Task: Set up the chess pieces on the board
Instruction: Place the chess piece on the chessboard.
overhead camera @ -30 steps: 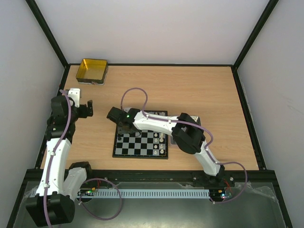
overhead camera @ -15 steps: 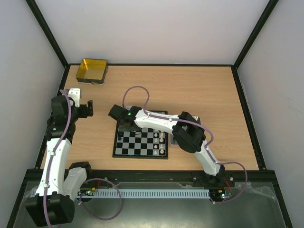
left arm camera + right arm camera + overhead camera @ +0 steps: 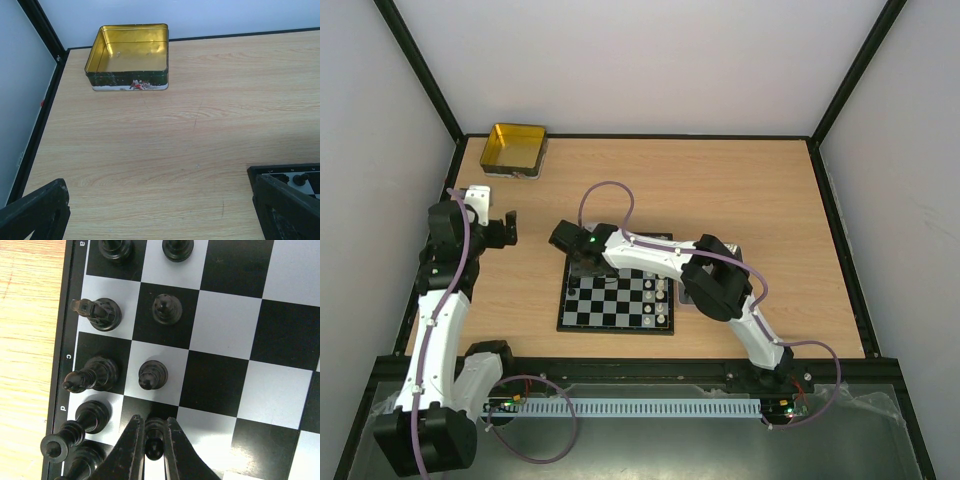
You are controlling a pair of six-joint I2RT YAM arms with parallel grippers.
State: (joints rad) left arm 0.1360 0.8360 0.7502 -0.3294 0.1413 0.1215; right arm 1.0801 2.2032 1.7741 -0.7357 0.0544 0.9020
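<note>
The board (image 3: 610, 305) lies at mid-table, with white pieces (image 3: 658, 300) along its right side. In the right wrist view, black pieces stand along the board's (image 3: 230, 330) left files: a knight (image 3: 100, 314), three pawns (image 3: 166, 308) (image 3: 152, 375) and taller pieces (image 3: 92, 375). My right gripper (image 3: 153, 432) (image 3: 582, 262) is shut on a black pawn (image 3: 154, 440), held over a dark square beside the other pawns. My left gripper (image 3: 160, 220) (image 3: 505, 228) is open and empty over bare wood left of the board (image 3: 287, 175).
A gold-yellow tin (image 3: 515, 150) (image 3: 130, 57) sits open at the far left corner. A grey tray (image 3: 730, 252) is mostly hidden under the right arm, right of the board. Black frame rails (image 3: 840, 240) edge the table.
The right gripper shifted slightly toward the far side and a little to the right a second ago, then held still. The left arm has not moved.
</note>
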